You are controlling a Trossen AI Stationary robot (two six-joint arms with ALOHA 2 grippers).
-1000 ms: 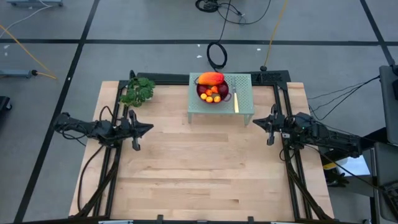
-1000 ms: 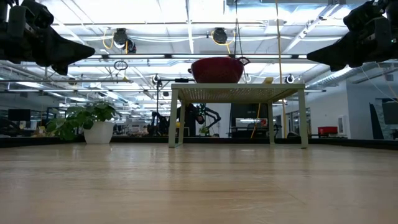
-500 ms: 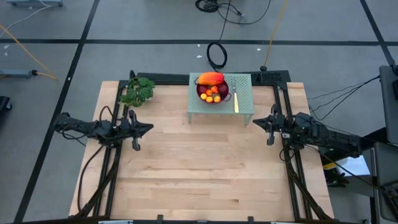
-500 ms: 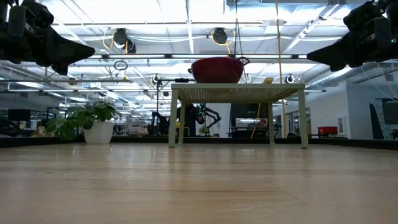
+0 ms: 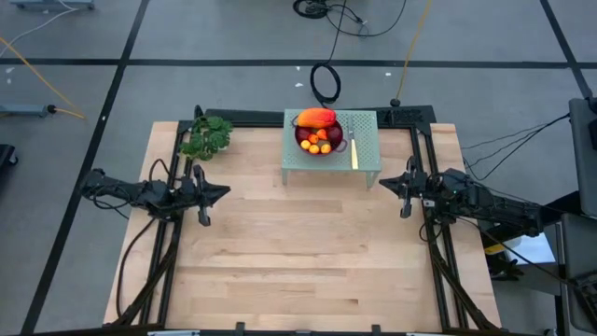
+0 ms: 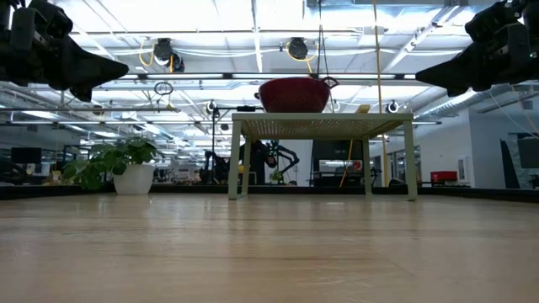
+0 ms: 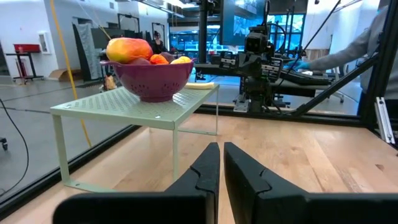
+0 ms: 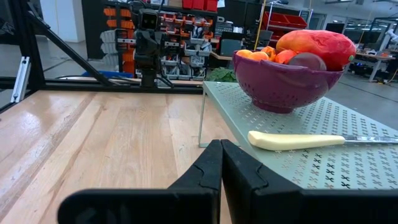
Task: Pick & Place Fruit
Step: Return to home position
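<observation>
The fruit [image 5: 318, 132] lies heaped in a purple colander bowl [image 5: 320, 147] standing on a small pale green perforated stand [image 5: 364, 157] at the table's far middle. A large orange-red piece [image 7: 129, 48] tops the heap, with dark red [image 8: 306, 61] and small orange ones [image 7: 181, 60] beside it. My left gripper [image 5: 224, 193] hovers shut over the table's left side. My right gripper [image 5: 383, 183] hovers shut at the right, near the stand's corner. Neither touches anything.
A slim yellow-handled knife [image 8: 292, 140] lies on the stand beside the bowl. A leafy green bunch [image 5: 205, 137] sits at the table's far left corner. Bare wooden table [image 5: 298, 252] spreads between and in front of the arms. A person's sleeve [image 7: 348, 50] shows beyond the table.
</observation>
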